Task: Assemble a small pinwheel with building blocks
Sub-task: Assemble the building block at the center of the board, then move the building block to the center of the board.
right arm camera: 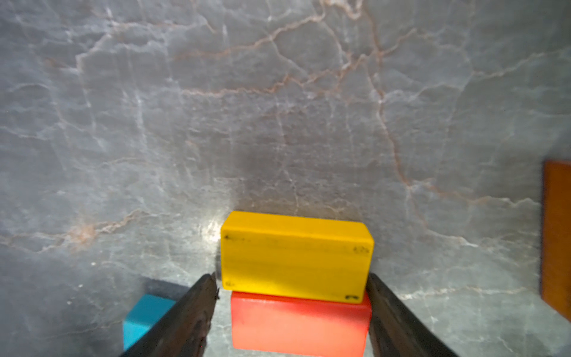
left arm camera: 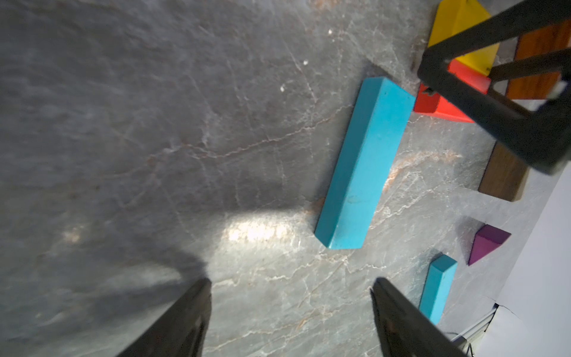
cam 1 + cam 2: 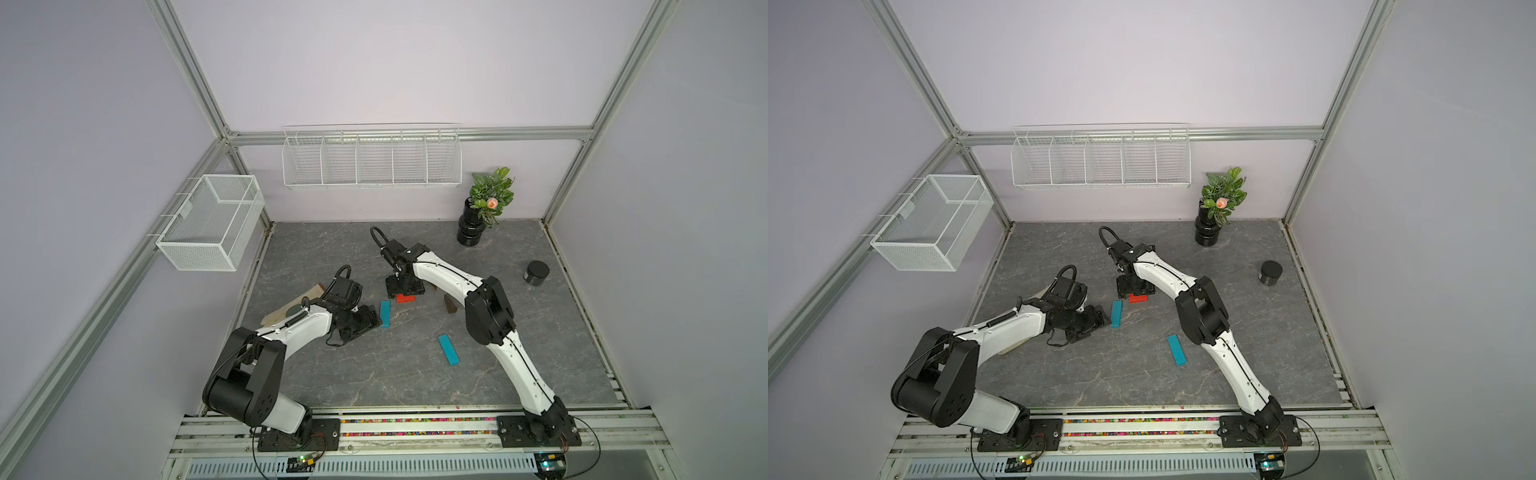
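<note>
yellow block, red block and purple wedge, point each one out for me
yellow block (image 1: 296, 256), right wrist view, middle of its broad top face
red block (image 1: 299, 324), right wrist view, middle of its visible top face
purple wedge (image 2: 486, 244), left wrist view, on its sloped face

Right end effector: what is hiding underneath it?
In both top views the right end effector covers the yellow block, which the wrist views show; only the red block pokes out.

A yellow block (image 1: 296, 256), red block (image 1: 299, 324) — teal bar (image 2: 364, 163).
</note>
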### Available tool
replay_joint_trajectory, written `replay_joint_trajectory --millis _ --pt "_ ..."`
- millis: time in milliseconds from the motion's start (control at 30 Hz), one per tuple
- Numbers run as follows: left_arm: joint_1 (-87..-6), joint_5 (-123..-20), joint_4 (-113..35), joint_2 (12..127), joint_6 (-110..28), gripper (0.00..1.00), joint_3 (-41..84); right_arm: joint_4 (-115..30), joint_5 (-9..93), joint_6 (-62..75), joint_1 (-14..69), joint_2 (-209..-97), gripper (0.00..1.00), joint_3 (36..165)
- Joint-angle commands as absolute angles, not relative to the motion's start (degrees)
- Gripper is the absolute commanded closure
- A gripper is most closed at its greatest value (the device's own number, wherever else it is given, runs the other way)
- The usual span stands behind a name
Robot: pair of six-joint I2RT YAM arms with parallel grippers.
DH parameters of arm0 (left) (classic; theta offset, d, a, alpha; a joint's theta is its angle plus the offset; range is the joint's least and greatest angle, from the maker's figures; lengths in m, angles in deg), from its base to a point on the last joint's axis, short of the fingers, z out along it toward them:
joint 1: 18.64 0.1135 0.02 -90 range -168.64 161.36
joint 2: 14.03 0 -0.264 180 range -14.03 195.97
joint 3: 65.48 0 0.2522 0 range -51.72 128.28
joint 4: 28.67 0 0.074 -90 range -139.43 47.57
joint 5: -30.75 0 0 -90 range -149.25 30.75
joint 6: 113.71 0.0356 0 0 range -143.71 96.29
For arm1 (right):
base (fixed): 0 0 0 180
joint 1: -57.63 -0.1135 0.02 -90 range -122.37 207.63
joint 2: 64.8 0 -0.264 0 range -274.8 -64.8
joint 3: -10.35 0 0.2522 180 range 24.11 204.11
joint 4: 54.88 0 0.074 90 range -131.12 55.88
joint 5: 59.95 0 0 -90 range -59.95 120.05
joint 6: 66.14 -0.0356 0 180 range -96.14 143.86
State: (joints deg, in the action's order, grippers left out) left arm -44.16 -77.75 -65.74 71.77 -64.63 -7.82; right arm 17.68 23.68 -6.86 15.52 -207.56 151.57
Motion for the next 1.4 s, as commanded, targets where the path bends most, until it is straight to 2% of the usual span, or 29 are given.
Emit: replay_joint_trajectory --millis 0,400,700,867,1167,1367 --pt "-44.1 -78.3 -65.0 71.9 -65.2 0.17 -8.4 19.6 23.9 -7.9 15.2 -209.3 0.24 153.2" --pt "-44.1 -78.4 -65.2 71.9 -65.1 0.16 -8.3 19.9 23.7 -7.9 15.2 -209.5 0.26 154.1" --pt "-44.1 -77.3 -67.8 72.6 -63.0 0.16 -6.6 20.1 22.9 -6.1 15.2 -206.8 0.1 153.1" --pt "-44.1 -74.7 -72.2 73.3 -59.5 0.16 -2.9 18.0 23.2 -4.8 15.3 -201.8 0.05 150.9" --pt "-46.4 -68.7 -82.8 81.8 -51.9 0.19 12.0 8.7 25.7 -4.3 18.9 -183.8 0.04 131.8" --pt "-47.8 -66.1 -84.1 89.0 -51.2 0.27 17.7 4.1 26.8 -3.7 23.7 -171.8 0.04 114.7"
